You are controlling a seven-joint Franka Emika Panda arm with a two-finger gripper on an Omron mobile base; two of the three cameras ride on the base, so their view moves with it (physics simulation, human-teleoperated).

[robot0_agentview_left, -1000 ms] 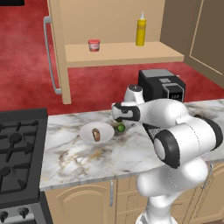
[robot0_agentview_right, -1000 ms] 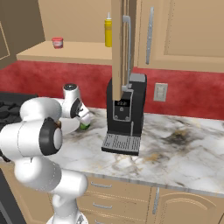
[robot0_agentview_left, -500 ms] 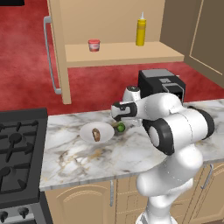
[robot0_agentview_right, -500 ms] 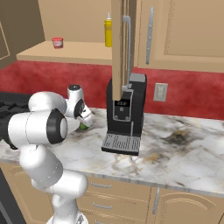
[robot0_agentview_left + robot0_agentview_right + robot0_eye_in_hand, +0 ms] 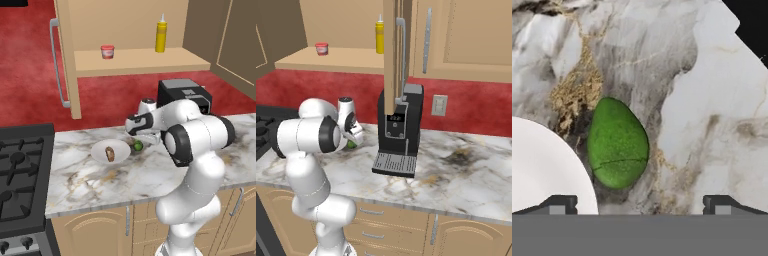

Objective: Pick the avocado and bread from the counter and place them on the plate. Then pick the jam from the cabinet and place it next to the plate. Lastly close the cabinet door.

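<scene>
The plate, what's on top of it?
The brown bread lies on the white plate. The green avocado is not on it; it sits on the counter beside its rim. The robot's arm reaches over the counter beside the plate.

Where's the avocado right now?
In the left base view, the avocado lies on the counter just right of the plate, under the open gripper.

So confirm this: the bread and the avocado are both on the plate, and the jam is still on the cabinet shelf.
Wrong about the avocado. The hand view shows it lying on the counter just beside the plate, not on it. The bread is on the plate, and the jam sits on the cabinet shelf, as the left base view shows.
</scene>
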